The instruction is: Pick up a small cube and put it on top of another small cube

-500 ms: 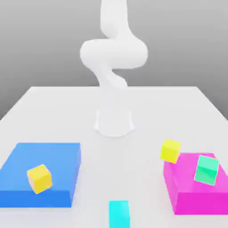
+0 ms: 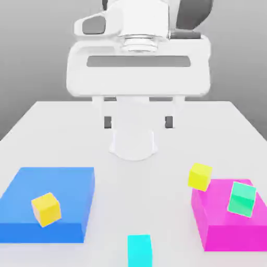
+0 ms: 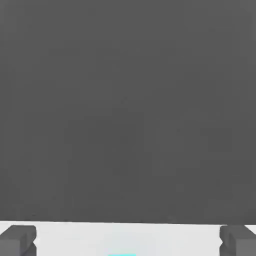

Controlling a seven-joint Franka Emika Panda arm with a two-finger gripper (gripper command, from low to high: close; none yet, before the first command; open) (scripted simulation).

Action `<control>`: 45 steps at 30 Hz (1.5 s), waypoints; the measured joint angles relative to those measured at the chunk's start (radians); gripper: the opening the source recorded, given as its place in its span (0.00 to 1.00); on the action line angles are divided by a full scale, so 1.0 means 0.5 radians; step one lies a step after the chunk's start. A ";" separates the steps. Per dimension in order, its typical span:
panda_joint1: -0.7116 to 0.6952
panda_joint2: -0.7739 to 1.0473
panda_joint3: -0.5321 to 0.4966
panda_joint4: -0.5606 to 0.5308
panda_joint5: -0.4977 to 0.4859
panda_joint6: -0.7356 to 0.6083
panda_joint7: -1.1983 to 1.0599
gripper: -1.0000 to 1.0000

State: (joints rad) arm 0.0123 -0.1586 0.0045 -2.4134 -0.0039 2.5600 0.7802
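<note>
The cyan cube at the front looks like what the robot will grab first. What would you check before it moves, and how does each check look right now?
1. Hand open and empty: ok; its fingers stand wide apart, nothing between them.
2. Cyan cube free to grasp: ok; it sits alone on the table, apart from both blocks.
3. Hand above the cyan cube: not ok; it hangs high over the table's middle, far from the cube.
4. Green cube ready as a base: ok; it looks flat on the magenta block.
5. Yellow cubes out of the way: ok; neither touches the cyan or green cube.
</note>
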 joint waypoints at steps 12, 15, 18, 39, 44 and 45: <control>0.013 0.870 0.007 -0.119 -0.004 0.391 -0.024 0.50; 0.016 1.088 0.003 -0.083 -0.008 0.561 -0.022 0.50; 0.017 1.140 0.002 -0.073 -0.009 0.603 -0.021 0.00; 0.573 0.228 0.433 -0.066 0.059 -0.315 -0.949 0.00; 0.645 0.353 0.451 -0.122 0.000 -0.138 -1.052 0.00; 0.642 0.389 0.452 -0.134 -0.015 -0.092 -1.044 1.00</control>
State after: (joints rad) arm 0.3333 0.0360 0.2303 -2.4802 -0.0112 2.5141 0.2580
